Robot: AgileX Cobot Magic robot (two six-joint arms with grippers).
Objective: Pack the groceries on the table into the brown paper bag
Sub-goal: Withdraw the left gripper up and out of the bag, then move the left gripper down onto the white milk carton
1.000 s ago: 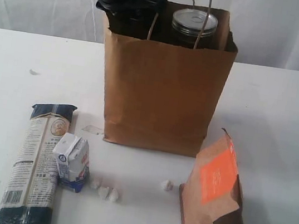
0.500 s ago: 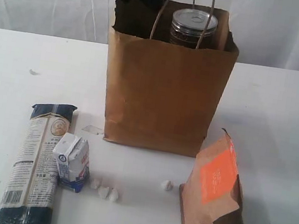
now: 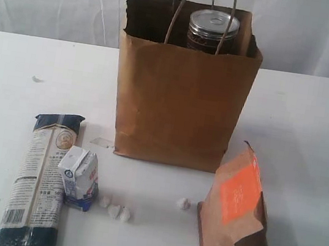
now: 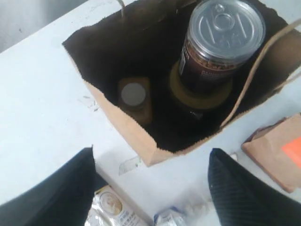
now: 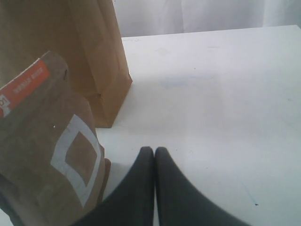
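Left claw released, high at bag's 11 o'clock; right claw clenched beside pouch at 5 o'clock; pasta packet, carton at 7.

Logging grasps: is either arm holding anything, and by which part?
Nothing held: left gripper open, clear of the brown paper bag; right gripper shut, empty.

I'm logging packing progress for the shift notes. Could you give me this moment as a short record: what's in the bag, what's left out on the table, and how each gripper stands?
bag: upright, top open
inside bag: tin sitting on gold-lidded jar; white-capped jar beside them
on table: pasta packet lying flat; carton upright beside it; pouch upright
left gripper: open, empty, raised above the bag
right gripper: shut, empty, low beside the pouch
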